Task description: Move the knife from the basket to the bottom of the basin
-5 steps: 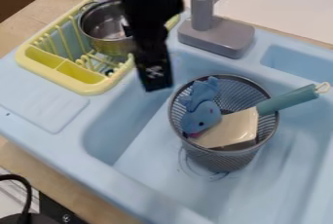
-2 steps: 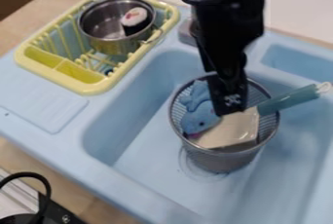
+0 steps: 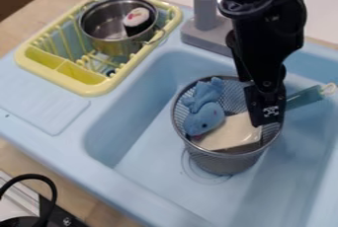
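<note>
The black gripper [image 3: 265, 117] hangs over the right part of the basket, in front of the spot where the knife's blade meets its handle; whether it touches the knife I cannot tell. The knife [image 3: 232, 132] lies tilted in the grey mesh basket [image 3: 223, 161], its cream blade inside and its teal handle sticking out past the right rim. A blue plush toy [image 3: 204, 118] rests against the blade in the basket's left half. Under the basket is the light blue basin [image 3: 153, 154], whose drain ring shows around the basket's foot.
A yellow dish rack [image 3: 98, 89] at the upper left holds a steel pot [image 3: 111, 46] with a sushi-like toy [image 3: 137, 18] in it. The grey faucet [image 3: 205, 32] stands behind the basin. Black cables run at the top left and lower left.
The gripper has moved right, from between the rack and basket, across the basket, to the knife's handle end. The knife, toy and basket have stayed in place.
</note>
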Robot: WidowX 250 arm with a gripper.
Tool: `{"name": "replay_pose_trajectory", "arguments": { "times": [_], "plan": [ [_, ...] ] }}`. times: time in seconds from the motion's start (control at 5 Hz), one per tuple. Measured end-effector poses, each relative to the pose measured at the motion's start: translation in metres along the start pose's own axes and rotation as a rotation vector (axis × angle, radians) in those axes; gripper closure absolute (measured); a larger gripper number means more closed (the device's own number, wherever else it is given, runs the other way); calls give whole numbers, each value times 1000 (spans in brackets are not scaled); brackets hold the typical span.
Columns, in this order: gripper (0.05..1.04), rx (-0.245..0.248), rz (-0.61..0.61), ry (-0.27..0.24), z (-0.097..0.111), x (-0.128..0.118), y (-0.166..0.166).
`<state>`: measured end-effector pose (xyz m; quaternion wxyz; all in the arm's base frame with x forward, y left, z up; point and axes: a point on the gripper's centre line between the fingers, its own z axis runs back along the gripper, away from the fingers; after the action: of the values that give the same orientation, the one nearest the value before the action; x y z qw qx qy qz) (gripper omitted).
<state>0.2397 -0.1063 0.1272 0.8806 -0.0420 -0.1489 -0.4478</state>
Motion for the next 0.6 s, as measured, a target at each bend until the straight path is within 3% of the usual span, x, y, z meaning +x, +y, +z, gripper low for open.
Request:
{"name": "replay_pose_trajectory", "arguments": {
  "times": [0.4,0.6],
  "plan": [
    [83,7,1,-19,-13,11,0],
    [129,-6,1,-31,-15,14,-1]
  ]
}}
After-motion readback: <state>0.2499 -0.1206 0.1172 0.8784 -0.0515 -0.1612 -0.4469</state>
